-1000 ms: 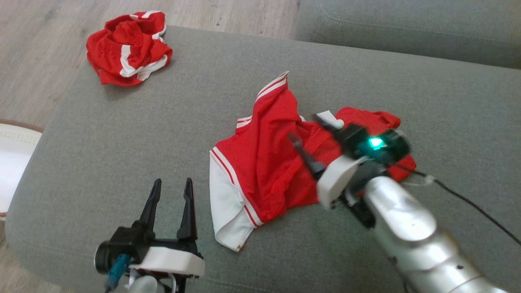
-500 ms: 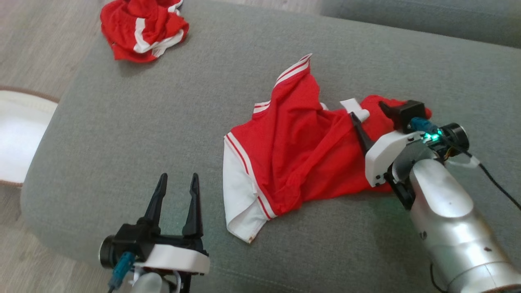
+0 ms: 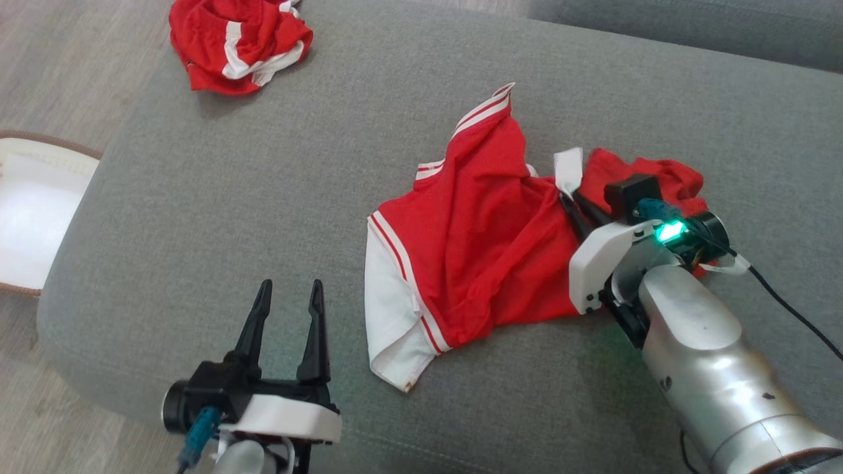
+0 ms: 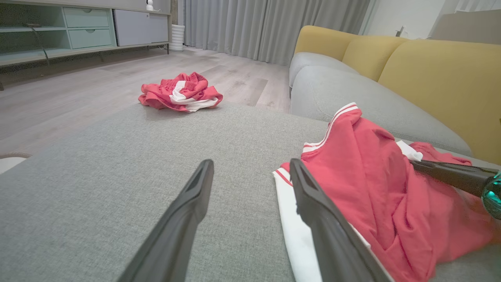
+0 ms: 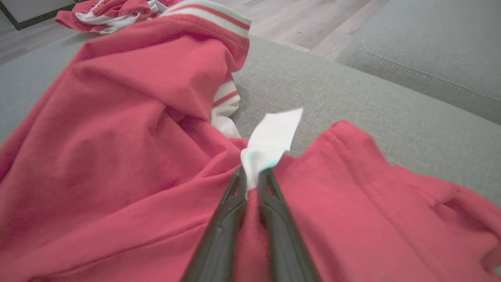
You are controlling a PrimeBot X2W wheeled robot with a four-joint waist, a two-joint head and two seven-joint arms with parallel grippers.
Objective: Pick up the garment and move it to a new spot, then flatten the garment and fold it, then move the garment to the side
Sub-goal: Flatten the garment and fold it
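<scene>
Right wrist view: right tool pinches the red garment at its white tag; left tool gapes out of view.

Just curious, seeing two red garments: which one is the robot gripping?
The spread-out garment in the middle: the right gripper pinches its white tag. The crumpled garment lies apart, untouched.

Grey fabric sofa seat, red-and-white garment rumpled mid-seat, crumpled red bundle at far left corner
</scene>
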